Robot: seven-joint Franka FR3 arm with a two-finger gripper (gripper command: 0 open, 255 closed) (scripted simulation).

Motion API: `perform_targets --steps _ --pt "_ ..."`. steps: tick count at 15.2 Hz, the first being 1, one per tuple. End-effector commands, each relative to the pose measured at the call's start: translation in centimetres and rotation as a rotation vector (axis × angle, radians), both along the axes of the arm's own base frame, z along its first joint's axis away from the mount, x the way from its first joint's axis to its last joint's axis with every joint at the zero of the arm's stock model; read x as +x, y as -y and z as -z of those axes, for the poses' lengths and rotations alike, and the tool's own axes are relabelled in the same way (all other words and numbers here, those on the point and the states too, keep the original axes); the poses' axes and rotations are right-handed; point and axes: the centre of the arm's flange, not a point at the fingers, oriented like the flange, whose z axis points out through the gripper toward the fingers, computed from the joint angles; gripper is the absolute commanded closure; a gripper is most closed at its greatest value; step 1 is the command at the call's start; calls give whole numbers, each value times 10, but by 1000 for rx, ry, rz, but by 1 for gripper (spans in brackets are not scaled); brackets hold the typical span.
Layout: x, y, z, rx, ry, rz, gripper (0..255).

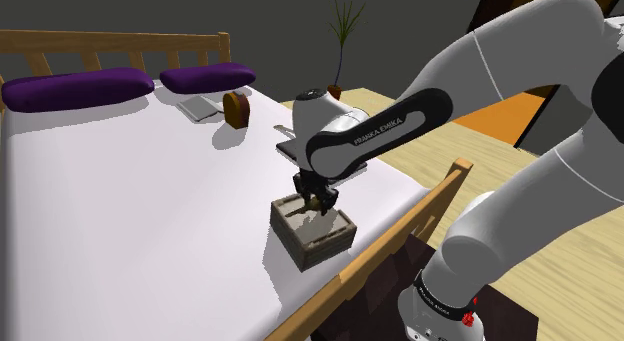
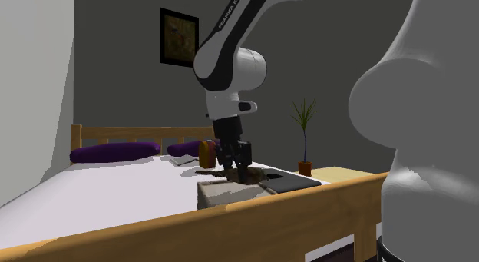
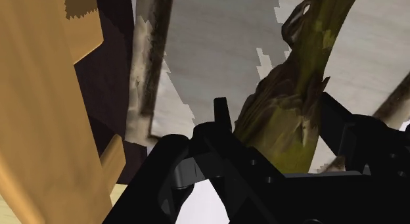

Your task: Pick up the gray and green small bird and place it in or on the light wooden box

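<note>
gripper [image 1: 318, 197] [image 2: 240, 172] [image 3: 274, 114]: clamped on the bird, one black finger each side of it in the wrist view; pointing down over the box
bird [image 1: 323, 202] [image 2: 251, 177] [image 3: 296, 91]: held between the fingers, olive-green and brown, long body running away from the hand; hangs over the box's open top. Can't tell whether its low end touches the box floor
box [image 1: 325, 244] [image 2: 222, 194] [image 3: 143, 71]: open-topped, pale weathered wood with darker rim, pale grey inside; sits on the bed, just beside the foot rail, right under the gripper
bed [image 1: 130, 209] [image 2: 115, 184]: white sheet, light wooden frame and slatted headboard
rail [image 1: 400, 239] [image 2: 230, 222] [image 3: 39, 104]: light wood, runs between box and robot base; in the wrist view it's the tan plank beside the box wall
arm [image 1: 400, 124]: white, reaches from the shoulder view's right across the rail, wrist bent straight down
pillows [image 1: 75, 89] [image 2: 115, 153]: two, purple, side by side at the headboard, well apart from the box
block [image 1: 237, 109] [image 2: 206, 153]: brown, round-topped, upright on the sheet near the pillows
pad [image 1: 290, 147] [image 2: 288, 180]: dark, flat, lies at the bed edge beyond the box, partly behind the wrist in the shoulder view
plant [image 1: 343, 39] [image 2: 304, 130]: thin-leaved, small pot, on a surface beside the bed
picture [image 2: 179, 38]: dark frame on the grey wall above the headboard
</note>
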Motion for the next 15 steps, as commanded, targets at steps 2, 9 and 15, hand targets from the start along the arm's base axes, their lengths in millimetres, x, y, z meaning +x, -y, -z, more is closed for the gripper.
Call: perform_targets --steps 2,9,15 --pt "0 1 6 0 1 0 255" --pt "0 1 6 0 1 0 0" --pt "2 -1 -7 0 1 0 0"
